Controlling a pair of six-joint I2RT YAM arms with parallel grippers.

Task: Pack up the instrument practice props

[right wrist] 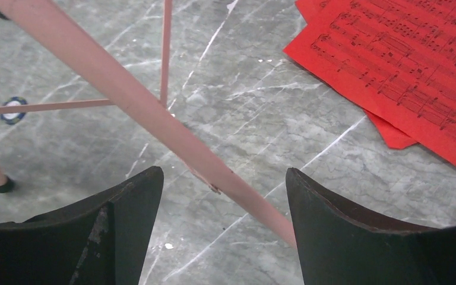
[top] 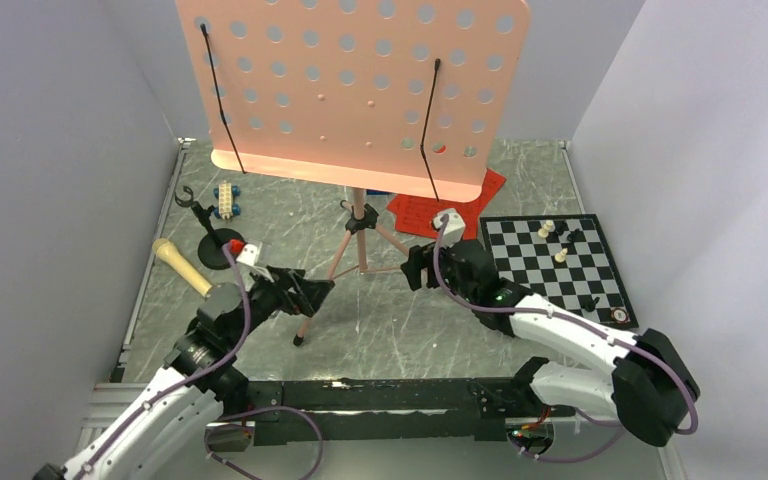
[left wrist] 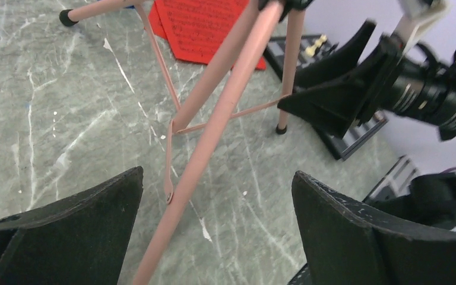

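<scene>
The pink music stand (top: 360,80) stands at the middle of the table on its tripod legs. My left gripper (top: 322,291) is open, and one pink leg (left wrist: 225,95) runs between its fingers (left wrist: 95,208) without being gripped. My right gripper (top: 410,268) is open on the other side, with another pink leg (right wrist: 95,65) crossing between its fingers (right wrist: 344,219). Red sheet-music pages (top: 450,205) lie flat behind the tripod; they also show in the right wrist view (right wrist: 404,59). The beige microphone (top: 182,266) lies at the left beside the black mic stand (top: 212,250).
A chessboard (top: 530,285) with pieces lies at the right, close to my right arm. A small toy block car (top: 226,199) sits at the back left. Grey walls close in the table on the left, back and right.
</scene>
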